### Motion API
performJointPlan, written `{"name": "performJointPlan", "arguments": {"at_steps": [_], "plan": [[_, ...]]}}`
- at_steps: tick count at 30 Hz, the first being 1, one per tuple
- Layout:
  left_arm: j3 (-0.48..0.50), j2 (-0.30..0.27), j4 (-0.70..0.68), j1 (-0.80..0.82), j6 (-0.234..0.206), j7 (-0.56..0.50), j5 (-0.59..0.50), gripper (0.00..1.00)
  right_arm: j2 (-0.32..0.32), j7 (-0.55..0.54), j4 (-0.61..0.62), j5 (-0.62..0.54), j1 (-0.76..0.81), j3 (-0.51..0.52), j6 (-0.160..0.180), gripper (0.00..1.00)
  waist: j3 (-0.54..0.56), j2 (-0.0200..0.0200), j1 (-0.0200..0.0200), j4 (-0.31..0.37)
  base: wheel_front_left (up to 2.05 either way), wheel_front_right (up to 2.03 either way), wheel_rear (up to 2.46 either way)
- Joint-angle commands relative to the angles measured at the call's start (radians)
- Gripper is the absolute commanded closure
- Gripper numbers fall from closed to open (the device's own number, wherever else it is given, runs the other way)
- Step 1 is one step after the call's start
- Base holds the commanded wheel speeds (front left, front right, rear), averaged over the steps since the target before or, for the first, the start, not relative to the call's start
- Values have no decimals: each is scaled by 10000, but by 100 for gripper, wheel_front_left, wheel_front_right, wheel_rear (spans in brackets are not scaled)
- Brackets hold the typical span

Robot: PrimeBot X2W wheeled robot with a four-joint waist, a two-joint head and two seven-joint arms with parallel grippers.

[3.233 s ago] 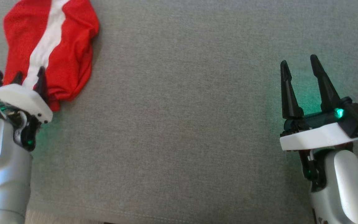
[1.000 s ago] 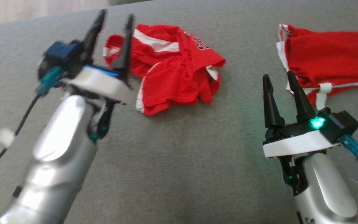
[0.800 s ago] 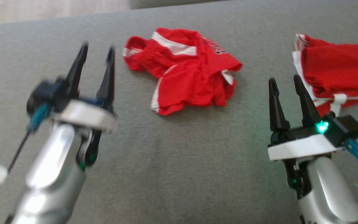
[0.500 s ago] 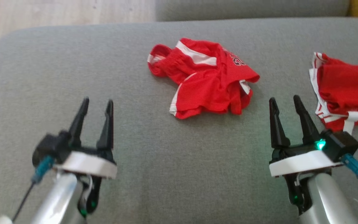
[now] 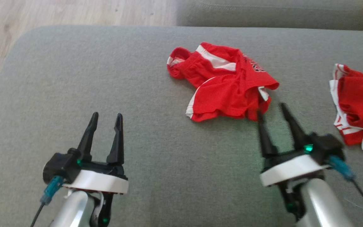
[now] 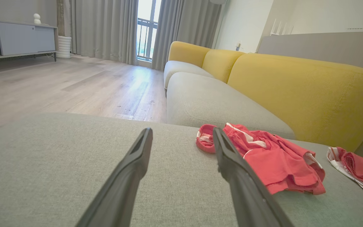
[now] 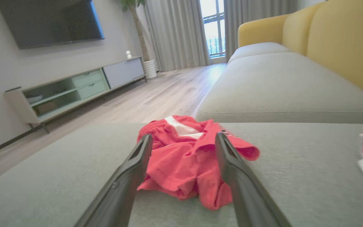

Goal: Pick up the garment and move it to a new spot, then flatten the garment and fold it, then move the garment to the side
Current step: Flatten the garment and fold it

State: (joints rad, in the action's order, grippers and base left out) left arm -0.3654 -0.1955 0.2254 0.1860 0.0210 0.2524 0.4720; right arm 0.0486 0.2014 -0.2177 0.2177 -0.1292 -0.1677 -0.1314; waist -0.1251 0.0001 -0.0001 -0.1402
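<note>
Both hands are released here, jaws spread wide and nothing in them; the left gripper [image 5: 106,115] is over the near-left part of the grey cushion [image 5: 121,78], well apart from any cloth; the right gripper [image 5: 271,109] is at the near right and a bit blurry, its fingertips right up at the near-right hem of the crumpled red garment [image 5: 225,85]; can't tell if they actually touch it. That garment lies bunched up toward the far middle of the cushion, white stripes and some dark lettering showing; from the right wrist it lines up between the two dark fingers [image 7: 128,176]. A second red garment [image 5: 358,107] with white trim lies at the right edge, apart from the first; wooden floor [image 5: 74,12] at far left; yellow sofa back [image 6: 295,88] behind.
</note>
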Motion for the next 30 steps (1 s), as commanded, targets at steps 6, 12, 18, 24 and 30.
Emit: {"name": "performJointPlan", "arguments": {"at_steps": [6,12,18,24,30], "plan": [[461,440,46,587,350,92,-307,0,16,-1229,-86,-1012,-1426,-2052,7,0,-544,-1,1,-705,0,0,0],[353,942,407,822,653,92,-486,0,30,-2026,-1692,-1866,-2725,-2946,7,0,-853,-1,1,-1503,0,0,0],[359,1235,635,924,831,93,-561,0,132,-2599,-3500,-2963,-3647,-2688,7,0,-1043,-1,1,-2098,0,0,0],[513,1374,550,933,944,93,-611,0,91,-2867,-4683,-3888,-4117,-2056,7,0,-1203,-1,1,-2397,0,0,0],[551,1428,609,916,1007,93,-647,0,34,-3076,-5536,-3904,-4270,-2129,7,100,-1259,-1,1,-2454,0,0,0]]}}
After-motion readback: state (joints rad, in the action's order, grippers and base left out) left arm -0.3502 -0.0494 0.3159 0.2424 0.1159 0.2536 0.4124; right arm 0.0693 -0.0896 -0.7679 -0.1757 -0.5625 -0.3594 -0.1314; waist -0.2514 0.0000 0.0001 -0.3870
